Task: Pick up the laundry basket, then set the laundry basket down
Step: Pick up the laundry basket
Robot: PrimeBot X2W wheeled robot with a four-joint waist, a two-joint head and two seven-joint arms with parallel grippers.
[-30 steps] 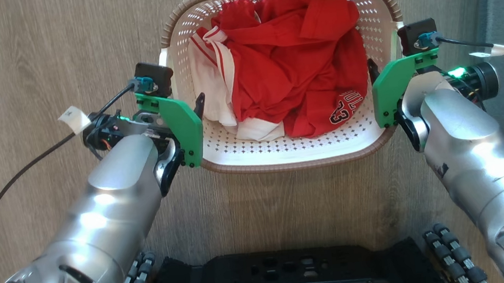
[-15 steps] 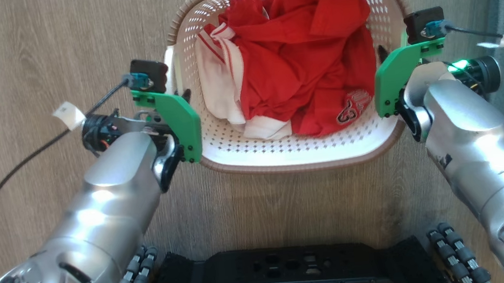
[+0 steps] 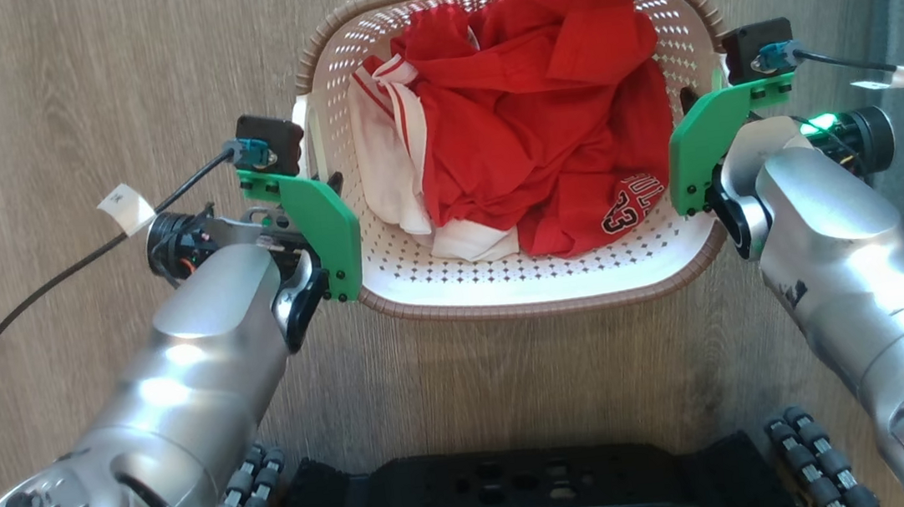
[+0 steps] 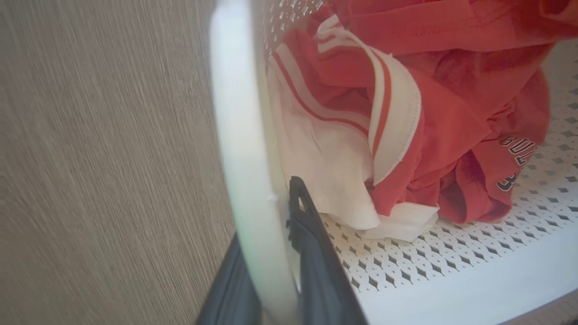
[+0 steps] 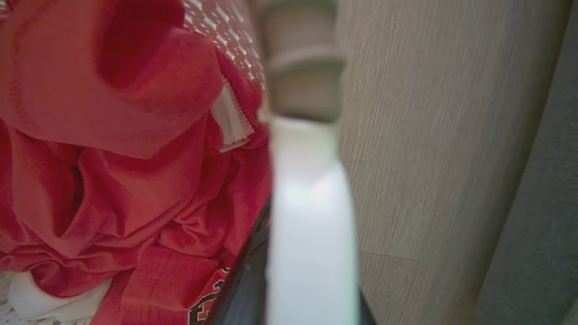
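Your left hand (image 3: pixel 325 189) and right hand (image 3: pixel 697 106) each pinch a side handle (image 4: pixel 244 158) of the laundry basket (image 3: pixel 539 278), which sits between them over the floor (image 3: pixel 68 117). Move one arm faster and the basket tilts; a handle could slip out, spilling the clothes (image 3: pixel 532 136).

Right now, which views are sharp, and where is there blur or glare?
Head view: sharp, with glare on the left forearm and a brightly lit near wall of the laundry basket. Left wrist view: clothes crisp, the left handle near the lens soft. Right wrist view: soft throughout, the right handle washed out to a pale blur.
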